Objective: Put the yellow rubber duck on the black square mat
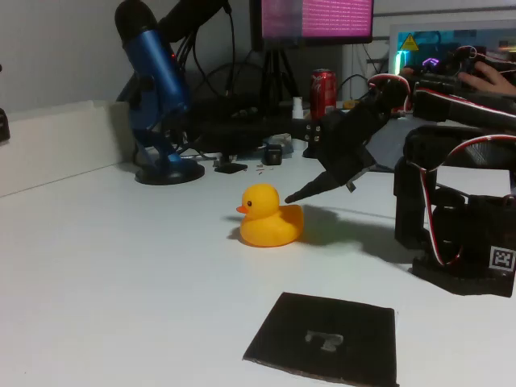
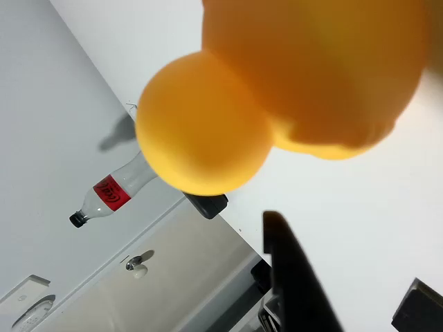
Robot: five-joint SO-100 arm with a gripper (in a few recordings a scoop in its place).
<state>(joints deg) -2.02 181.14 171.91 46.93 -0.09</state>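
Reaching in from the right of the fixed view, the gripper (image 1: 294,196) hangs just above the table with its dark tip pointed at the tail end of the yellow rubber duck (image 1: 268,216), very near it and perhaps touching; which one cannot tell. The jaws stand apart; in the wrist view one dark finger (image 2: 294,277) shows with the duck (image 2: 277,90) just beyond it, not between anything visible. The duck sits upright on the white table (image 1: 113,266), beak pointing away from the tip, so its long axis runs in line with the reach. The black square mat (image 1: 326,339) lies flat, well apart from the tip, nearer the camera.
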